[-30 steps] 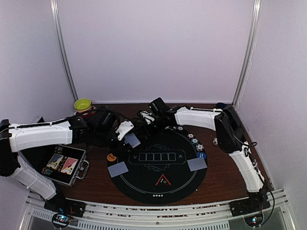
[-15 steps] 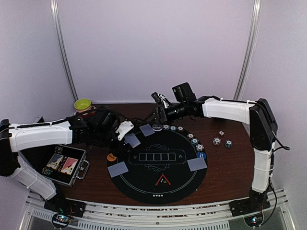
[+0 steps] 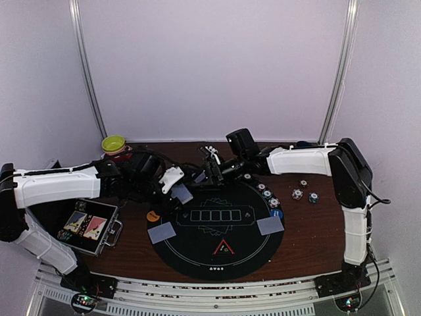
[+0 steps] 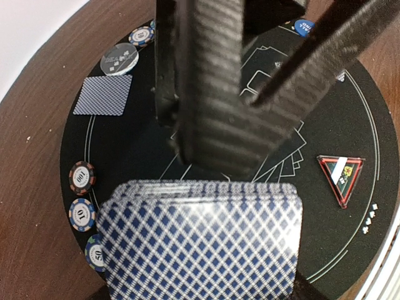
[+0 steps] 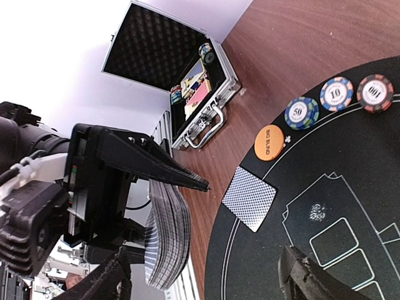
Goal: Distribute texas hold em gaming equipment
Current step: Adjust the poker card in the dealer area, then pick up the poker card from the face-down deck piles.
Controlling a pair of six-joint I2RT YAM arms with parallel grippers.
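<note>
My left gripper point(image 3: 173, 184) is shut on a deck of blue-backed playing cards point(image 4: 203, 240), held above the left rim of the round black mat point(image 3: 197, 253). My right gripper point(image 3: 210, 165) reaches across from the right and stands open. Its dark fingers point(image 4: 206, 81) hang just beyond the deck's top edge, with nothing between them. Single cards lie face down on the mat point(image 4: 103, 95) point(image 3: 162, 232) point(image 3: 270, 226). A red triangle marker point(image 3: 223, 248), an orange disc point(image 3: 153, 215), a blue disc point(image 3: 277, 213) and chips point(image 3: 267, 194) point(image 4: 81, 177) lie along the mat.
An open metal case point(image 3: 89, 226) with more pieces lies at the left front. Loose chips point(image 3: 304, 195) lie on the wood right of the mat. A yellow-green bowl point(image 3: 113, 143) stands at the back left.
A card now lies at the mat's far edge. The right gripper opened wider, swung up and right, then came back down toward the deck. The left arm held still.
</note>
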